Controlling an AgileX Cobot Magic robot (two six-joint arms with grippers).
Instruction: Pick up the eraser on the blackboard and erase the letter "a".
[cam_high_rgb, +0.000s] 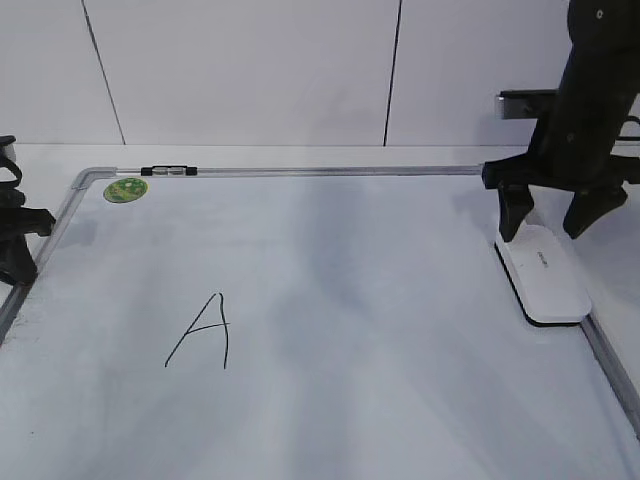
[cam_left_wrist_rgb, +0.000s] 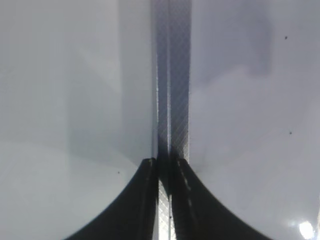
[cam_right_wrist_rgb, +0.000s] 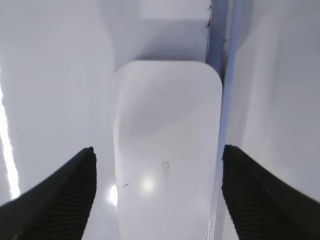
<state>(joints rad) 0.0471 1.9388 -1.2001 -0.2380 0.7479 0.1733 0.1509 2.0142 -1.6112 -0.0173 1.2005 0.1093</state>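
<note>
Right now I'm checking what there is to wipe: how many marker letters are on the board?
1. A capital "A" sits left of centre on the blackboard. No lowercase "a" shows; the board's near edge is cut off, so one may lie out of view.

Eraser (cam_high_rgb: 543, 271): white oblong block, rounded corners, faint grey lettering on top, dark underside; lies flat on the blackboard (cam_high_rgb: 330, 330) against its right frame rail, near the far right corner. Blackboard: white surface, silver-grey frame, round green sticker at far left corner, flat on table. Only a tall angular "A" shows; no lowercase "a" discernible.
</note>
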